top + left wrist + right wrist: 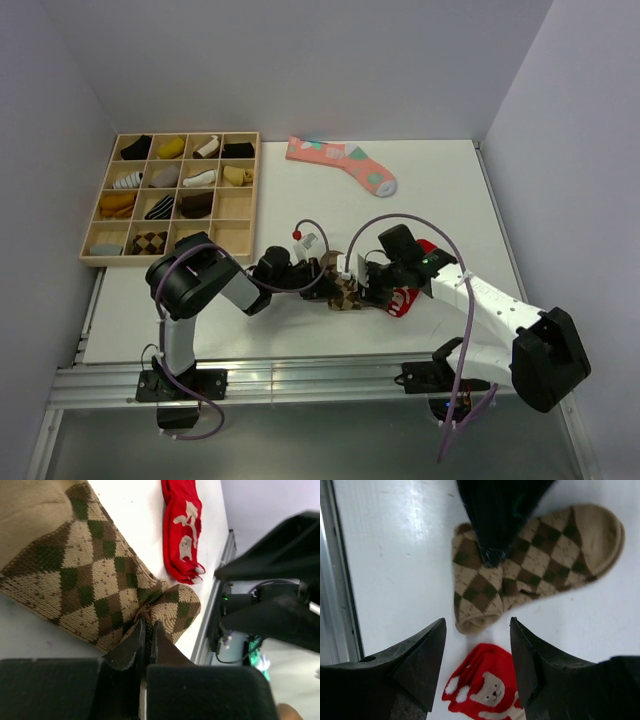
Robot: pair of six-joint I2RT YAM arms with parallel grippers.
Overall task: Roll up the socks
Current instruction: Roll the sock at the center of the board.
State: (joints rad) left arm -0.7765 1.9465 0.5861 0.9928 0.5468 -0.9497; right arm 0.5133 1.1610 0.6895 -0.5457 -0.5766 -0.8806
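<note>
Table (450, 200) | tray (120, 259) holds rolled socks (170, 148) | left jaws pinch argyle sock (90, 580) | right jaws open

Both arms reach inward, the left pincer (146, 625) pressed shut and low, the right pincer (477, 625) hovering with jaws apart.

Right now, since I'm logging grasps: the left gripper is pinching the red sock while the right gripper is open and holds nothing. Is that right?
Not quite. The left gripper is pinching the argyle sock, not the red sock, which lies free beside it; the left wrist view shows this. The right gripper is open and holds nothing, as you said.
</note>
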